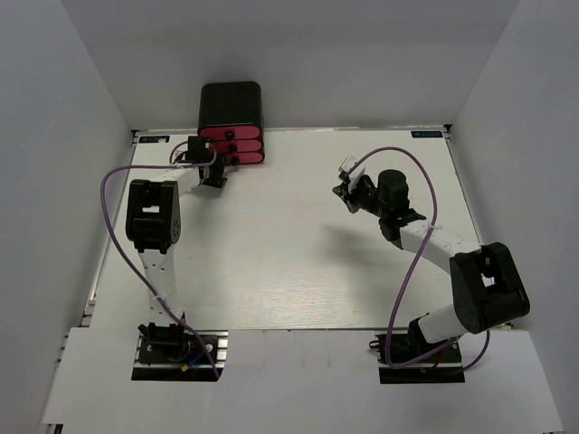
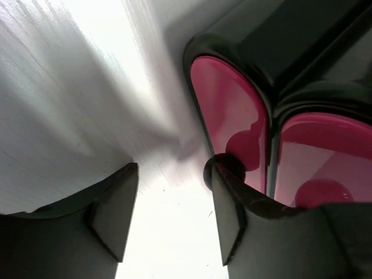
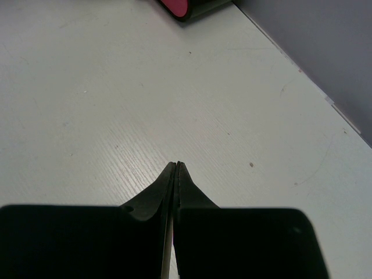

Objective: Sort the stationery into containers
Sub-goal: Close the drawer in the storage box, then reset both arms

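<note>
The containers are three pink-red drawers (image 1: 232, 145), all pushed in, stacked in a small black cabinet (image 1: 230, 101) at the back left of the table. My left gripper (image 1: 213, 174) sits just in front of the lowest drawer. In the left wrist view it (image 2: 174, 215) is open with only bare table between the jaws. Its right finger (image 2: 232, 221) rests beside the black knob (image 2: 224, 167) of a drawer front (image 2: 226, 110). My right gripper (image 1: 348, 192) hovers over the table's right half, shut with nothing in it (image 3: 177, 165). No stationery is in view.
White walls close in the table on the left, back and right. Purple cables (image 1: 109, 217) loop off both arms. A corner of the cabinet (image 3: 186, 7) shows at the top of the right wrist view, and the table's right edge (image 3: 325, 99) runs close by.
</note>
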Robot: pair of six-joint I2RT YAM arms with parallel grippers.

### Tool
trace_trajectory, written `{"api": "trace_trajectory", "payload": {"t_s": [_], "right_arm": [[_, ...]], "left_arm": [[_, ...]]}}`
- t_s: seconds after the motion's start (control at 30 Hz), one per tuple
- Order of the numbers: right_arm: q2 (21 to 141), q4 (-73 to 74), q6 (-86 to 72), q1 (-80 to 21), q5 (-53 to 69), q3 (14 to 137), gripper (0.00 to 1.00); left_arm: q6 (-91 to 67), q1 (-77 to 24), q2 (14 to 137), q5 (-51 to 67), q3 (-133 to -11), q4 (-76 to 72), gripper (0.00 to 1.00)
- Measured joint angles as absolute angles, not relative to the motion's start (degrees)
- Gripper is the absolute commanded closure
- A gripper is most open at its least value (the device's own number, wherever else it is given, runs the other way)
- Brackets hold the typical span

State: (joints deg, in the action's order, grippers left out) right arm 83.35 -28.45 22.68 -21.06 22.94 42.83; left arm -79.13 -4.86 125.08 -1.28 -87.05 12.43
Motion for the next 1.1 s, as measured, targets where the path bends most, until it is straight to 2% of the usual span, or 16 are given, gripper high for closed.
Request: {"api": "trace_trajectory", "payload": {"t_s": [0.2,0.3,0.33,0.47,0.53,0.6,0.63,0.7,0.77,0.8,0.87,0.9,0.97,1.0,1.1], "right_arm": [[83.35,-28.45,22.72,-20.99,22.94,42.83,1.0],[83.35,-28.45,22.72,-20.99,23.0,42.83,1.0],[83.35,-28.45,22.72,-20.99,23.07,42.83,1.0],[83.35,-28.45,22.72,-20.99,23.31,42.81,1.0],[83.35,-28.47,22.81,-20.99,23.38,42.76,0.81],[83.35,-28.38,22.92,-20.99,23.64,42.61,0.66],[83.33,-28.27,23.07,-20.99,23.79,42.52,0.5],[83.33,-27.9,23.05,-20.99,24.34,42.48,0.38],[83.2,-27.38,22.96,-20.99,24.91,42.39,0.16],[83.15,-27.07,22.76,-20.99,25.28,42.35,0.1],[82.91,-26.44,22.63,-20.97,26.22,42.28,0.1],[82.76,-26.2,22.46,-20.97,26.61,42.28,0.1],[82.3,-25.26,20.91,-20.97,27.16,42.28,0.1],[81.95,-24.67,19.73,-20.97,27.18,42.28,0.1],[80.97,-21.63,16.38,-20.99,26.52,42.5,0.1]], "left_arm": [[-79.0,-4.84,125.36,-0.82,-86.3,12.08,0.51],[-79.13,-4.82,124.68,-0.62,-83.94,10.15,0.62],[-79.24,-4.82,124.36,-0.6,-83.11,9.54,0.69],[-79.22,-4.84,122.85,-0.27,-79.42,7.57,0.78],[-78.54,-4.84,121.45,0.08,-77.08,6.66,0.8],[-77.49,-4.97,119.63,0.34,-74.19,5.89,0.8],[-76.6,-5.04,118.56,0.51,-72.64,5.41,0.78],[-74.13,-5.19,115.96,1.28,-69.23,5.08,0.7],[-70.54,-5.39,113.08,2.5,-65.87,4.82,0.6],[-68.53,-5.5,111.66,3.18,-64.34,4.95,0.42],[-64.6,-5.74,108.14,5.61,-60.29,3.44,0.27],[-62.37,-5.96,105.71,5.98,-58.33,3.2,0.16],[-57.71,-6.28,99.81,8.16,-52.27,2.85,0.06],[-55.94,-6.44,96.66,8.69,-49.01,2.81,0.01],[-50.63,-6.79,87.07,10.66,-41.56,5.08,0.01]]}}
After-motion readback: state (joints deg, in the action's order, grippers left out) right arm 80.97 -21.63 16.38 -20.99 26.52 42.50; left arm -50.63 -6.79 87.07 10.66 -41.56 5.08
